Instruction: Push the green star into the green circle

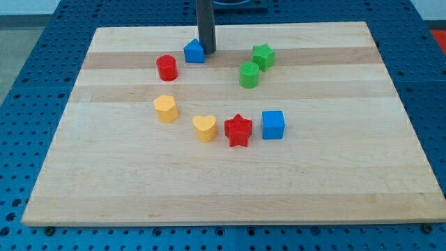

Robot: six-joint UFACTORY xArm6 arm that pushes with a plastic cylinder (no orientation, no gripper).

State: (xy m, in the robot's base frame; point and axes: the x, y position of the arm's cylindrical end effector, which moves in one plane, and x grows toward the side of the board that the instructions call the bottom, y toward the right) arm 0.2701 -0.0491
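The green star (263, 56) sat near the view's top, right of centre on the wooden counter (334, 181). The green circle (249, 74), a short cylinder, stood just below and to the left of it, the two so close that I could not tell if they touched.

My tip (207, 51) was well to the view's left of that pair, down on the counter at the right side of a blue block with a peaked top (194, 51), touching it or nearly so. There was no gripper on the arm, only the dark rod, so nothing was held; the tip was apart from the green star.

A red cylinder (166, 67) stood below and left of the blue peaked block. Farther toward the view's bottom, a row ran from left to right: a yellow block of rounded, many-sided shape (166, 109), a yellow heart (205, 128), a red star (238, 130) and a blue cube (273, 125). The red star sat close between the heart and the cube. The counter rested on a blue perforated surface (28, 42).
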